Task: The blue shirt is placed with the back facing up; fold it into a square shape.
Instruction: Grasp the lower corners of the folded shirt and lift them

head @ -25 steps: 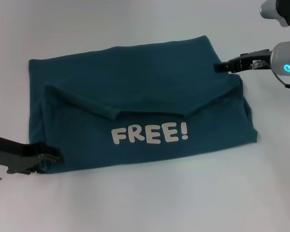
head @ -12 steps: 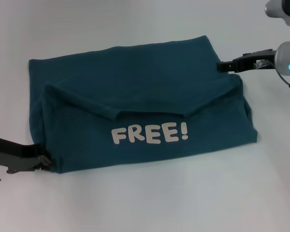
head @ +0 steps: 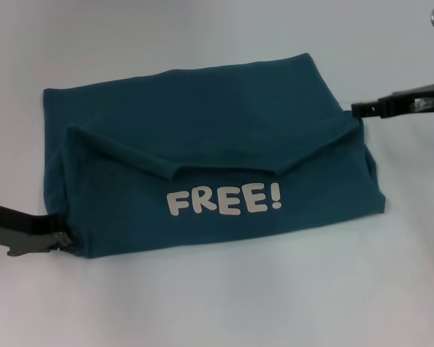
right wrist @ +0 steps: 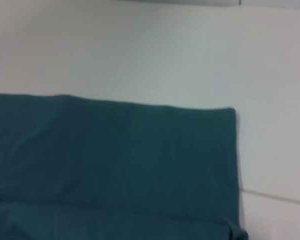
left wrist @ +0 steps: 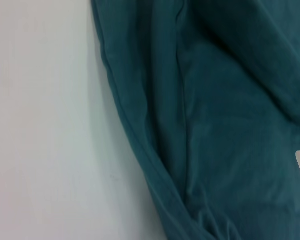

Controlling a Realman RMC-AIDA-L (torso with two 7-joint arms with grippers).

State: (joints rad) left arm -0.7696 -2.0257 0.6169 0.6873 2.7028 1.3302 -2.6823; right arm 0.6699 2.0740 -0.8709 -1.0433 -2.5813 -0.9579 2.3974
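Lies mid-desk (head: 217, 311) as a rough rectangle: blue shirt (head: 202, 123), teal, near flap turned over showing cream "FREE!", edges uneven. Partly folded, probably; squaring judged left. Left pincer (head: 64, 242) at near-left corner, right pincer (head: 358, 109) at far-right edge; left nearly closed, cannot tell right's opening.

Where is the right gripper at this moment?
In the head view, the right gripper is at the right side, beside the blue shirt at its far right corner.

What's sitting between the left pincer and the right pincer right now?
In the head view, only the blue shirt spans the stretch between the left pincer, at its near left corner, and the right pincer, at its far right edge. The FREE! lettering faces up.
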